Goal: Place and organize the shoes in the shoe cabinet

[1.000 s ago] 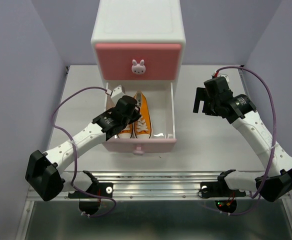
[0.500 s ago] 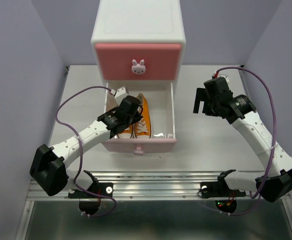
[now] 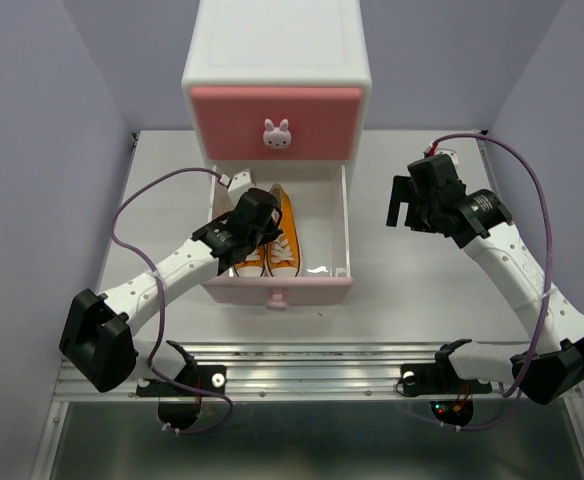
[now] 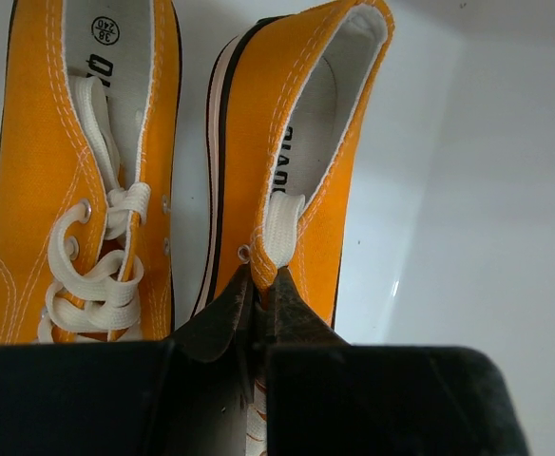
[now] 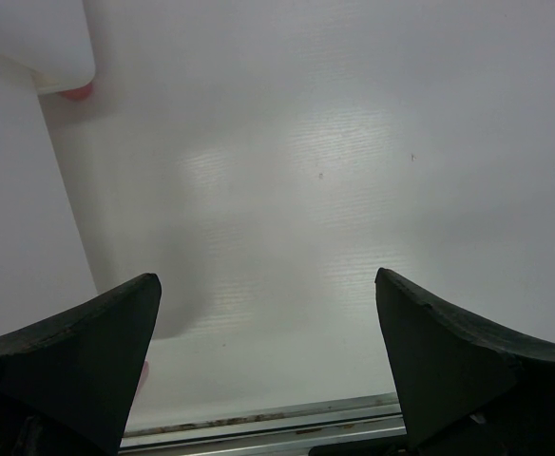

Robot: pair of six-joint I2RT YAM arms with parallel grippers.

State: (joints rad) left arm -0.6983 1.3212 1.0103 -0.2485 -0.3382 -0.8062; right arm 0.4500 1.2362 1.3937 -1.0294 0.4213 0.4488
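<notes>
From above, the shoe cabinet (image 3: 277,50) stands at the far side of the table (image 3: 422,290), its lower drawer (image 3: 344,225) pulled out with the orange sneakers (image 3: 285,245) side by side in its left half; my left gripper (image 3: 260,220) is down over them, and my right gripper (image 3: 405,210) hangs over the table to the cabinet's right. On my left wrist camera my jaws are pinched together on the upper of the right-hand sneaker (image 4: 301,142) beside its tongue; its mate (image 4: 30,171) lies just beside it. On my right wrist camera those jaws stand wide apart above the table, with a cabinet corner and its pink foot (image 5: 76,92) at upper left.
</notes>
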